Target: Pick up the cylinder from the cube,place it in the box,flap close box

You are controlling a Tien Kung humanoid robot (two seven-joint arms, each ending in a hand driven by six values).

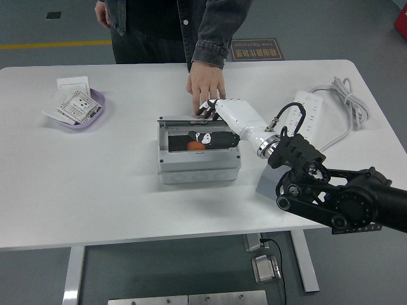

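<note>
**Op A:** From my seat, nearest me is the right arm, black, crossing the counter (95,184) from the right. Its white right hand (224,112) reaches over the grey box (198,166).

**Op B:** Fingers?

**Op A:** Curled loosely at the far rim, touching the clear lid (197,130), pinching nothing I can see. I judge the hand sits there to swing the lid down toward me. The orange cylinder (196,145) already lies inside the box, under the half-lowered lid. I can't make out a cube clearly.

**Op B:** Anything in the way?

**Op A:** A person's hand (205,87) rests on the counter just behind the box, touching or nearly touching my fingertips. That's my worry. To the right lie a white power strip (304,111) and its cable, apart from the box. Far left is a purple dish (84,113) of packets. The left arm isn't showing.
</note>
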